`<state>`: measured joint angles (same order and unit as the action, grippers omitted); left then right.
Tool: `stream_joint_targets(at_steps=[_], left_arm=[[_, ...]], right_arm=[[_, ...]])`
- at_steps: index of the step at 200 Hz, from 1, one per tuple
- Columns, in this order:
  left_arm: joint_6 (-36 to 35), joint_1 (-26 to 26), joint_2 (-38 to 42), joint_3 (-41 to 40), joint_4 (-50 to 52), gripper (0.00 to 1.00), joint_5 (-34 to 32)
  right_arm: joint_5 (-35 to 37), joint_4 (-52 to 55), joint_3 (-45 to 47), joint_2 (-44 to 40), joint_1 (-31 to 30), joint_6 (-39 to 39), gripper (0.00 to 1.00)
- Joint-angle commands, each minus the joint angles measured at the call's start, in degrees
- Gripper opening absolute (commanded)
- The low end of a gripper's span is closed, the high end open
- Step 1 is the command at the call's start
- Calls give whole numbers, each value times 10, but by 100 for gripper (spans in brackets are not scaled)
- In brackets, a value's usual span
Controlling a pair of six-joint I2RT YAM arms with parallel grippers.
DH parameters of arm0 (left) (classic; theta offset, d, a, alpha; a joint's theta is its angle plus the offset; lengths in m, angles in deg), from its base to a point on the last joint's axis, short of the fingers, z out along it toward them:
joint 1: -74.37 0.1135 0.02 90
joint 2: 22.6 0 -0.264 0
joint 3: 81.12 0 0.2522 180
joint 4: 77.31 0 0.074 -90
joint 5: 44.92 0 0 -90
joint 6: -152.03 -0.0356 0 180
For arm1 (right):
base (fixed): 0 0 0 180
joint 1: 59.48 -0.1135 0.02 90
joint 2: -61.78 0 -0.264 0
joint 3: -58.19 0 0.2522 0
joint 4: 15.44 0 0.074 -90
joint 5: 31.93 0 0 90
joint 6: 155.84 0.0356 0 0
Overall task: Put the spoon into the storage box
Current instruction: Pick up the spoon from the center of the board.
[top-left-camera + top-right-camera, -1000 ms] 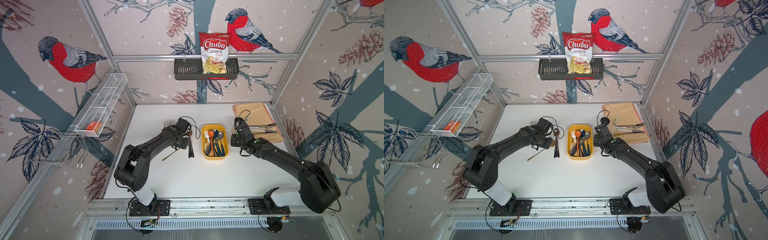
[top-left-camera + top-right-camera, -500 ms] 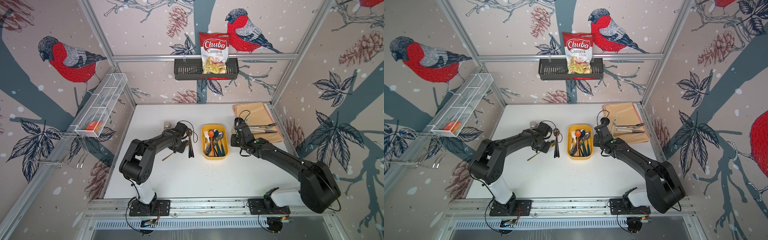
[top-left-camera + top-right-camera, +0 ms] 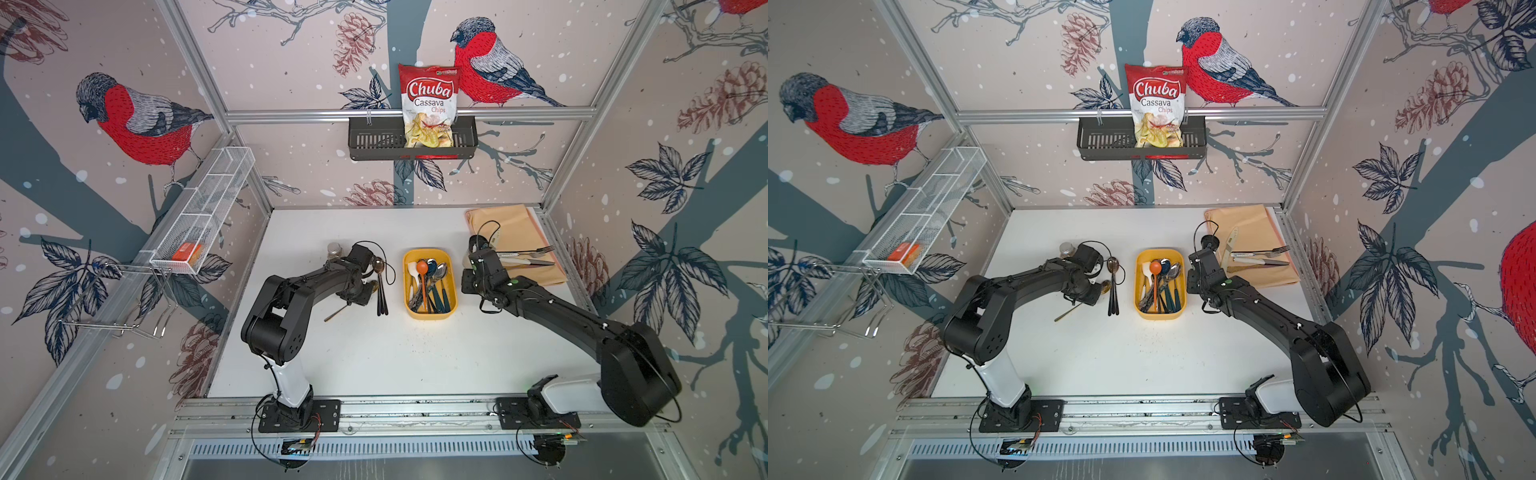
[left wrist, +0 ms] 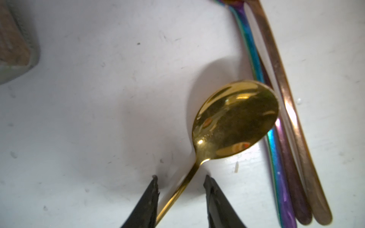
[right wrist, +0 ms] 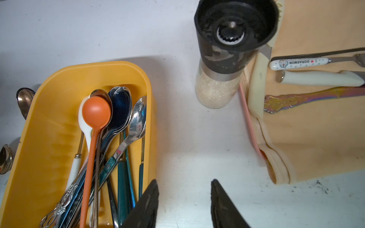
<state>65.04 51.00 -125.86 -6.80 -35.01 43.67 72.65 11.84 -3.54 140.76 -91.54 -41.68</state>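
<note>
Where the top views look down on the white tabletop (image 3: 374,353), we see the yellow box (image 3: 430,313) at the middle, already holding a bundle of spoons. The gold spoon (image 3: 338,311) lies just left of it, partly under the left hand (image 3: 357,291), beside a few dark spoons (image 3: 381,291) lying parallel to the box. The right hand (image 3: 1196,274) hangs just right of the box, near a grinder (image 3: 1208,243) and a peach cloth (image 3: 1250,232) carrying cutlery. A chips bag (image 3: 428,104) stands in a black basket (image 3: 374,143) on the back wall.

In the left wrist view, we find the gold spoon's bowl (image 4: 236,118) face up on the tabletop, its edge over the coloured handles (image 4: 280,138). Its neck runs between the two fingers (image 4: 148,203), which stand apart on either side; one seems to touch the handle, and we cannot tell whether they grip it.

In the right wrist view, our right fingers (image 5: 223,205) stand apart over bare tabletop with nothing between them. The box (image 5: 49,118) holds an orange spoon (image 5: 94,122) among steel and green-handled ones.
</note>
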Motion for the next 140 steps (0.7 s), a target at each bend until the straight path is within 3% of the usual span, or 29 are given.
stream_joint_targets(at_steps=[1,68,140], left_arm=[[-3,1,-20,-13,11,39,29],[5,4,-35,-24,14,21,39],[23,4,-37,-25,7,8,56]], right_arm=[[1,-14,-4,5,-1,3,45],[3,-13,-5,6,-2,4,45],[4,-12,-7,7,-6,6,45]])
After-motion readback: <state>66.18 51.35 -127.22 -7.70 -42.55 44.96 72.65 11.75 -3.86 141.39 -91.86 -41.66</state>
